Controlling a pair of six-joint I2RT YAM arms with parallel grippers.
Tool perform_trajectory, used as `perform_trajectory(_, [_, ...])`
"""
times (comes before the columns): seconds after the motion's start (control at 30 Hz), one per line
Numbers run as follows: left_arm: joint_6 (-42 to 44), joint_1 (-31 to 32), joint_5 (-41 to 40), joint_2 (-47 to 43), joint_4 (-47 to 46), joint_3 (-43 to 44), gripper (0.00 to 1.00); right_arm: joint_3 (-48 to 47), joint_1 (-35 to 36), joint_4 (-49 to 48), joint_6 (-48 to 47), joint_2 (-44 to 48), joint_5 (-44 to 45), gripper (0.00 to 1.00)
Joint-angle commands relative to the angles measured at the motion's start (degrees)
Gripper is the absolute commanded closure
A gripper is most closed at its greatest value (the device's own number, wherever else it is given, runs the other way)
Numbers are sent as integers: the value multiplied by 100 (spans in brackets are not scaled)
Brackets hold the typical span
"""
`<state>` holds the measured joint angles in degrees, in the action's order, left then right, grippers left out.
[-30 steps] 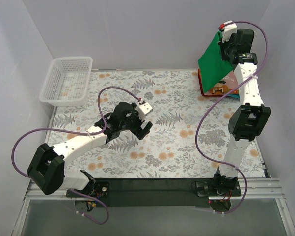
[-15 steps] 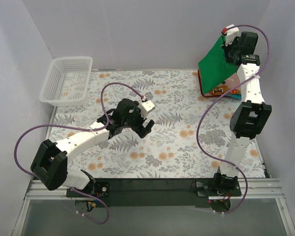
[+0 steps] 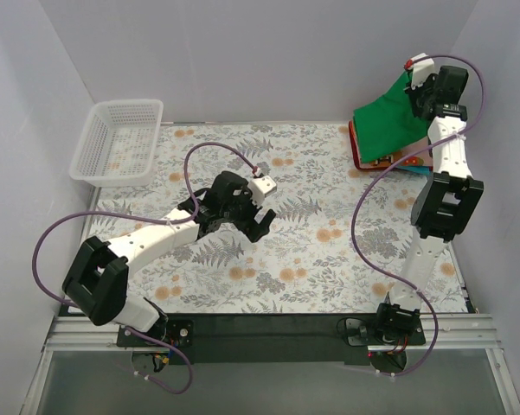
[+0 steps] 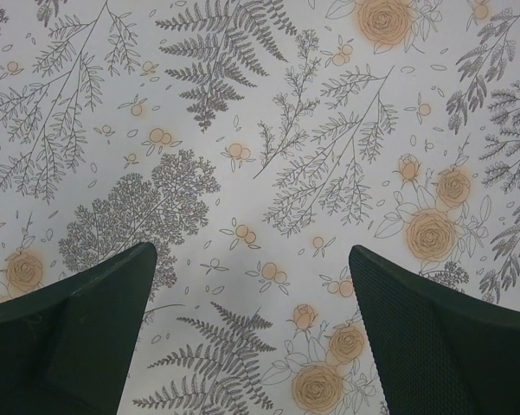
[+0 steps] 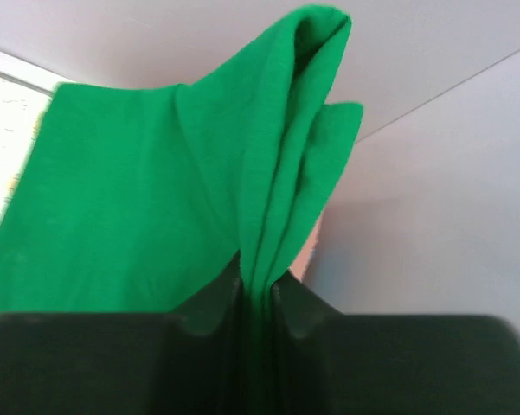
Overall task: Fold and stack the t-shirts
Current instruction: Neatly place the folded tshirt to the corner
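My right gripper (image 3: 415,86) is shut on the bright green t-shirt (image 3: 385,121) and holds it up at the far right corner. The shirt hangs down over a stack holding the dusty-pink graphic tee (image 3: 389,159) and a sliver of a teal one (image 3: 413,167). In the right wrist view the green cloth (image 5: 156,199) is pinched in folds between my fingers (image 5: 209,304), with the gripper's midpoint (image 5: 256,294) on the fabric. My left gripper (image 3: 261,226) is open and empty over the middle of the floral tablecloth; its fingers (image 4: 78,337) frame bare cloth, midpoint (image 4: 253,294).
A white plastic mesh basket (image 3: 118,138) stands at the far left corner. White walls close in the table at the back and both sides. The floral tablecloth (image 3: 311,251) covers the table.
My right gripper moved right and down towards the far corner with the green t-shirt, so it now drapes lower over the stack. My left gripper edged to the right.
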<state>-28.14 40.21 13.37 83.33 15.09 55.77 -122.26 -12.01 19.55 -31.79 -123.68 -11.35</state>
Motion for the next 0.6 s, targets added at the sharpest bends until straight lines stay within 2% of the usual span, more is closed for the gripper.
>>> perform_trajectory(0.0, [-113,-22,114,25,90,250,6,-17,-82,-803,-336,-130,176,77])
perform_trajectory(0.07, [-148,-13,79,25,117,303,6,-122,-91,-979,-275,-209,440,56])
perform_trajectory(0.1, [-148,-21,52,17,134,312,6,-210,-117,-1040,-223,-305,589,41])
perform_trajectory(0.17, [-157,-22,26,-27,152,312,5,-412,-126,-1058,-144,-359,722,29])
perform_trajectory(0.2, [-183,-22,8,-45,143,303,5,-544,-144,-1059,-126,-359,722,25])
perform_trajectory(0.4, [-385,-22,-150,-255,126,189,5,-449,-144,-1138,59,79,442,21])
perform_trajectory(0.57, [-841,-188,-159,-379,423,416,5,17,-56,-1007,243,729,222,16])
